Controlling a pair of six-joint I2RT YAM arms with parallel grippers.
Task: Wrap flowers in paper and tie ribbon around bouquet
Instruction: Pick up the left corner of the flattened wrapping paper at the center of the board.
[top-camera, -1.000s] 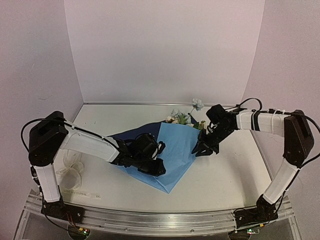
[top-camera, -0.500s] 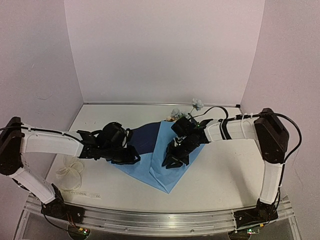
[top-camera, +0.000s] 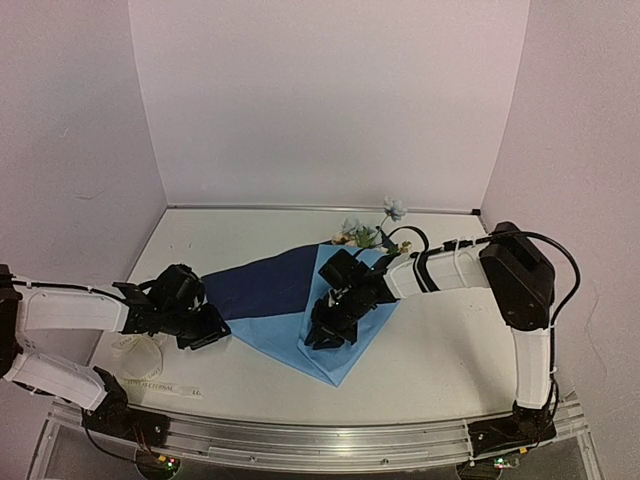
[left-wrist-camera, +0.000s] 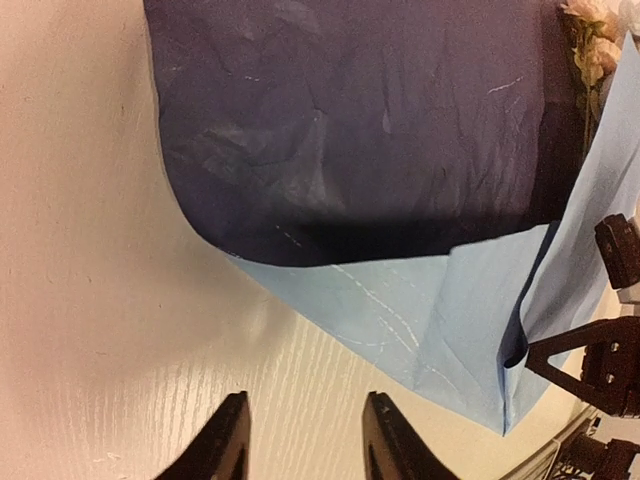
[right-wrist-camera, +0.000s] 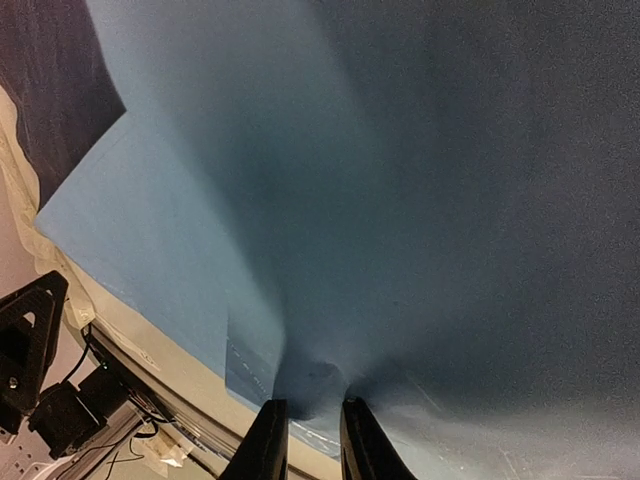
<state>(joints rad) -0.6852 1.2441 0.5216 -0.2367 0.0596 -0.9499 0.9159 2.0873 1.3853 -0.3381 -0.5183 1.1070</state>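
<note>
Lower left in the top view, the ribbon (top-camera: 140, 352) sits in loose loops on the table (top-camera: 450, 350), with one end lying flat along the near edge. It's got dark print on it, but way too small to read. Just above that, the left gripper (left-wrist-camera: 305, 440) hangs over bare tabletop with jaws apart and nothing in them, close to the paper (top-camera: 265, 285). At centre, the right gripper (right-wrist-camera: 305, 432) is pinched tight on a bunched fold of the paper. The flowers (top-camera: 365, 235) poke out at its far end.
</note>
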